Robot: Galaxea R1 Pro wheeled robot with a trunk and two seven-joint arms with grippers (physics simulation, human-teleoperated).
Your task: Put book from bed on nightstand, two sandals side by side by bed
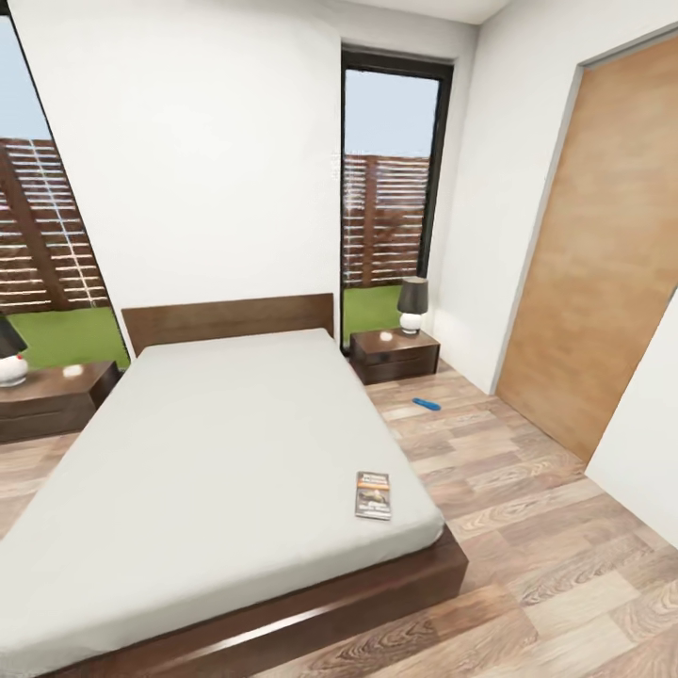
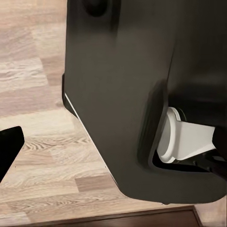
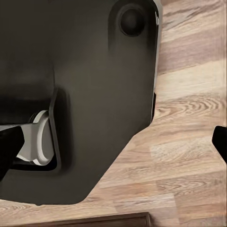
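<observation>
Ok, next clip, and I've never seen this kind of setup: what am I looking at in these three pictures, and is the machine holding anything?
These are simulator renders from a wheeled robot with two arms. The big picture comes from its head camera, looking into a bedroom: a bed with a book lying near the mattress's foot corner, a nightstand with a lamp by the window, another nightstand on the other side, and one blue sandal on the wood floor. The two smaller pictures come from cameras on each wrist; both look down at the robot's own dark base over the floor. The fingers are open and not holding anything.
</observation>
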